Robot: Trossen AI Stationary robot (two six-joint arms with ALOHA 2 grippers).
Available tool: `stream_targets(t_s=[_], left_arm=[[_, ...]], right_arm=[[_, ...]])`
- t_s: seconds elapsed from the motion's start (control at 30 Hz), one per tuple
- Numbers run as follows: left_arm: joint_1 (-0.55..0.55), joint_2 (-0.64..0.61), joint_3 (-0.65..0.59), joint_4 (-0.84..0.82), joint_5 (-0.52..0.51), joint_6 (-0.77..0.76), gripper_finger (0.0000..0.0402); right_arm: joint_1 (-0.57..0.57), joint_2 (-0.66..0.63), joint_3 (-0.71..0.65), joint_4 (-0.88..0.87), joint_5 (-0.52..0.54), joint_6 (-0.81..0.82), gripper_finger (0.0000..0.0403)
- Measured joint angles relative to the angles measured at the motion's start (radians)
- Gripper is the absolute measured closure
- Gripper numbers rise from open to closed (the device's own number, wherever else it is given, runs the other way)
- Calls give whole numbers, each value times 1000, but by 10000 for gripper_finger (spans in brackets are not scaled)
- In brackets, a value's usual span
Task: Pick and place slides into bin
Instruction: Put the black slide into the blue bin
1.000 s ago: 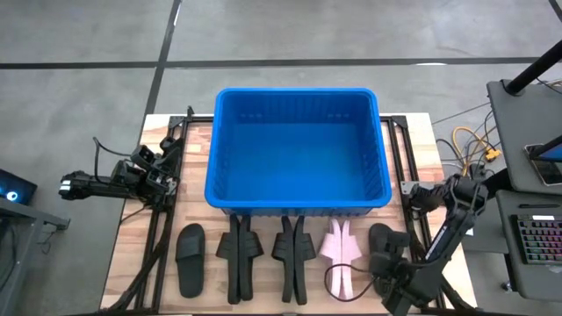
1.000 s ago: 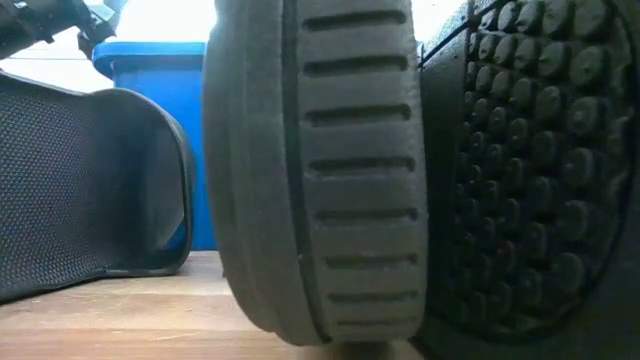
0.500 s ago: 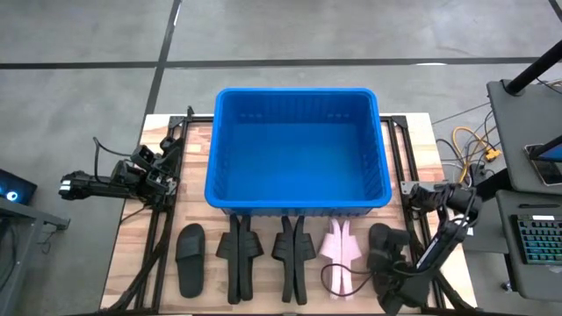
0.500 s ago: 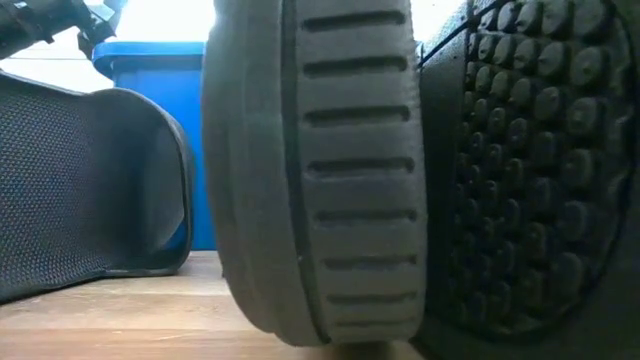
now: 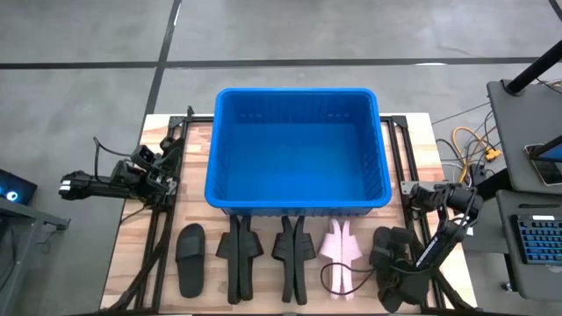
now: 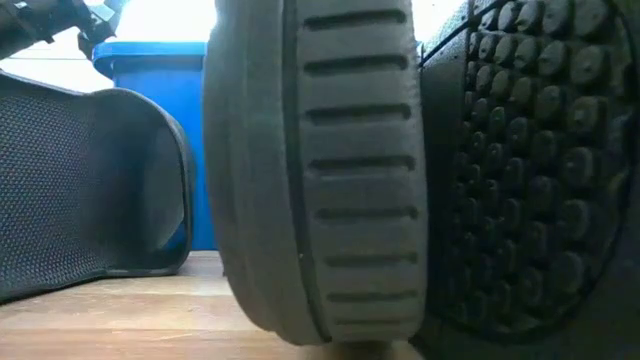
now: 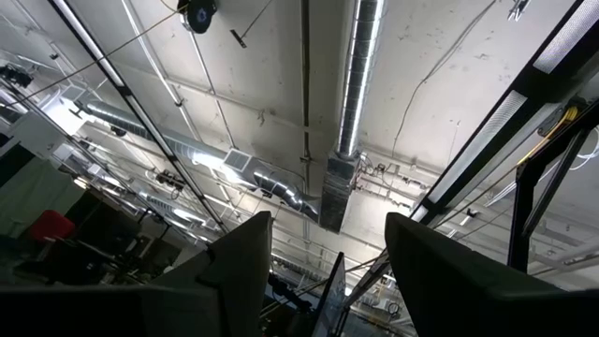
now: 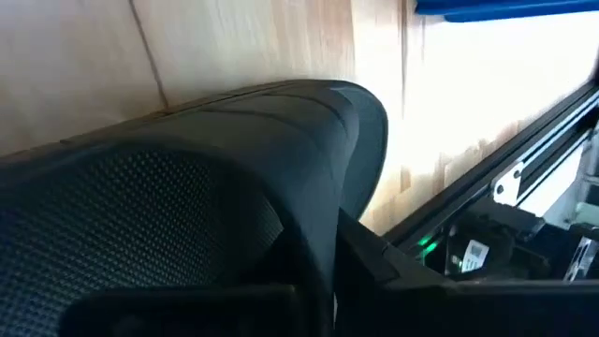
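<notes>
The blue bin [image 5: 299, 149] stands at the table's middle. Along the near edge lies a row of slides: a black one lying flat [image 5: 190, 259], two black pairs standing on their sides [image 5: 239, 254] [image 5: 290, 254], a pale pink one [image 5: 341, 250] and a black one at the right end [image 5: 389, 244]. My right gripper [image 5: 397, 279] is low over that right-end black slide, whose strap [image 8: 187, 187] fills the right wrist view. My left gripper [image 5: 147, 175] is open and empty at the table's left edge, pointing up at the ceiling [image 7: 328, 271].
In the low view, the soles of the slides standing on their sides [image 6: 310, 170] [image 6: 530, 170] fill the picture close to the camera. Black frame rails [image 5: 413, 184] run along both sides of the table. A desk with a keyboard [image 5: 536, 237] stands to the right.
My right arm has sunk a little, bringing its gripper closer to the right-end black slide. The other slides and the bin have stayed in place.
</notes>
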Motion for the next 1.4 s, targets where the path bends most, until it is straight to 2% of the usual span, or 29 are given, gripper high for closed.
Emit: stream_targets(t_s=[0.2,0.37,0.53,0.67,0.8,0.97,1.07,1.23,1.33,1.4], left_arm=[[0,0,0,0,-3,0,206],[0,0,0,1,-3,0,206],[0,0,2,1,-3,-1,206],[0,0,2,1,-3,-1,206],[0,0,4,1,-3,-1,206],[0,-1,9,2,-3,-1,206],[0,-1,9,2,-3,-2,206],[0,-1,9,2,-3,-11,206],[0,-1,9,2,-3,-47,206],[0,-1,9,2,-3,-53,206]], right_arm=[[-1,-88,4,-23,-45,-23,390],[-1,-223,16,-25,-43,-28,391],[-1,-383,16,-28,-37,51,391],[-1,-511,15,-10,22,114,391],[-5,-637,15,65,155,156,391],[-16,-776,15,191,389,141,391],[-18,-838,15,273,587,65,391],[-37,-907,15,409,891,-174,391],[-77,-944,15,431,985,-256,391],[-126,-971,15,424,998,-279,391]])
